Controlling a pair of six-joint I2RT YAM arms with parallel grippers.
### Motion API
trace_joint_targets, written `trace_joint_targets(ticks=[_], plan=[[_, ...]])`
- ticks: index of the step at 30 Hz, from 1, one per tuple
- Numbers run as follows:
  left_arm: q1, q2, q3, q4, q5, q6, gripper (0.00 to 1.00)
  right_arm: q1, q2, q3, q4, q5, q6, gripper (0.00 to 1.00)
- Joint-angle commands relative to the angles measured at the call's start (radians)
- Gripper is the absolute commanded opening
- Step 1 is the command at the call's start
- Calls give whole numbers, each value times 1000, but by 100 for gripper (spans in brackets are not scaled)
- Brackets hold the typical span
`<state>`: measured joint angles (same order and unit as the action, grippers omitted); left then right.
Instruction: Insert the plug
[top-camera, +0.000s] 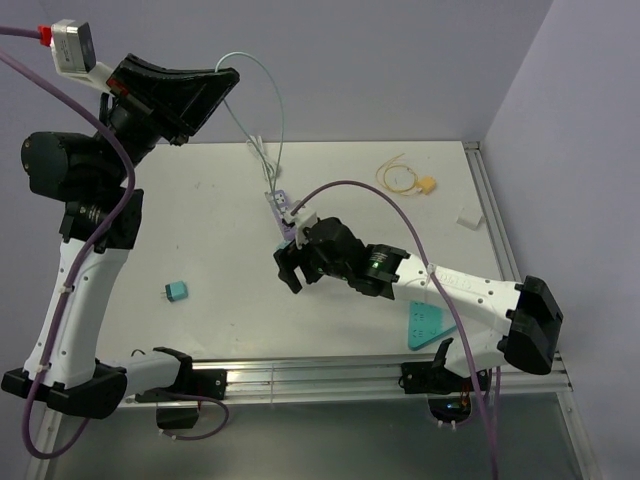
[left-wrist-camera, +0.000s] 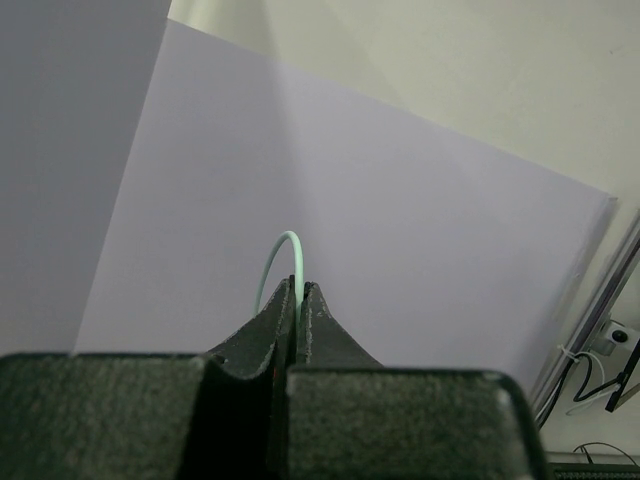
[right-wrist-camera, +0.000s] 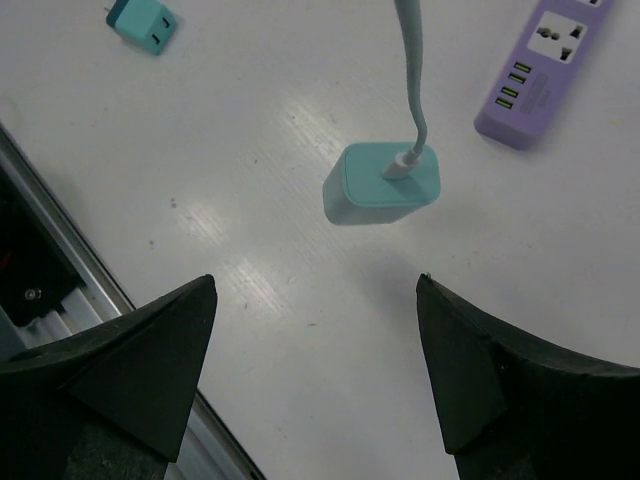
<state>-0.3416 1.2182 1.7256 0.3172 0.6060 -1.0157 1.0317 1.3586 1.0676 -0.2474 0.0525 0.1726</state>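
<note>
Left gripper (left-wrist-camera: 297, 290) clenched on a thin teal cable (left-wrist-camera: 268, 265), raised at the far left. Right gripper (right-wrist-camera: 315, 290) released, jaws wide, pointed down at a teal charger block (right-wrist-camera: 375, 190) on that cable's end, apparently hanging just above the table (top-camera: 230, 250), near the purple power strip (right-wrist-camera: 540, 70). Plug (top-camera: 427, 185) at the far right, beside its looped yellow cable (top-camera: 397, 176), well apart from both grippers.

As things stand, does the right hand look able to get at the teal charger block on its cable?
Probably yes: the right hand is open, and the teal charger block sits just ahead of its gap, with nothing in between.
</note>
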Motion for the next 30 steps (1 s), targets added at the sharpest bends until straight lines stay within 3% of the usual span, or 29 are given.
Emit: trace_joint_targets(ticks=[1,7,12,19,23,30], plan=[[-5,-23,31,33,-5,-15,0,-4,-13,11,45,78,-27,88],[-13,-23,34,71,24,-60,0,-5,-38,-50,126,3,-42,87],[-19,-25,54,63,38,-66,1,-9,-59,-66,105,46,-74,87],[-25,-68,6,75,9,-67,0,-42,-67,-49,77,3,65,82],[-30,-69,-6,77,12,-69,0,-24,-62,-49,117,-126,160,80],[-39,-77,-24,51,-18,-43,0,39,-50,-26,132,-22,237,81]])
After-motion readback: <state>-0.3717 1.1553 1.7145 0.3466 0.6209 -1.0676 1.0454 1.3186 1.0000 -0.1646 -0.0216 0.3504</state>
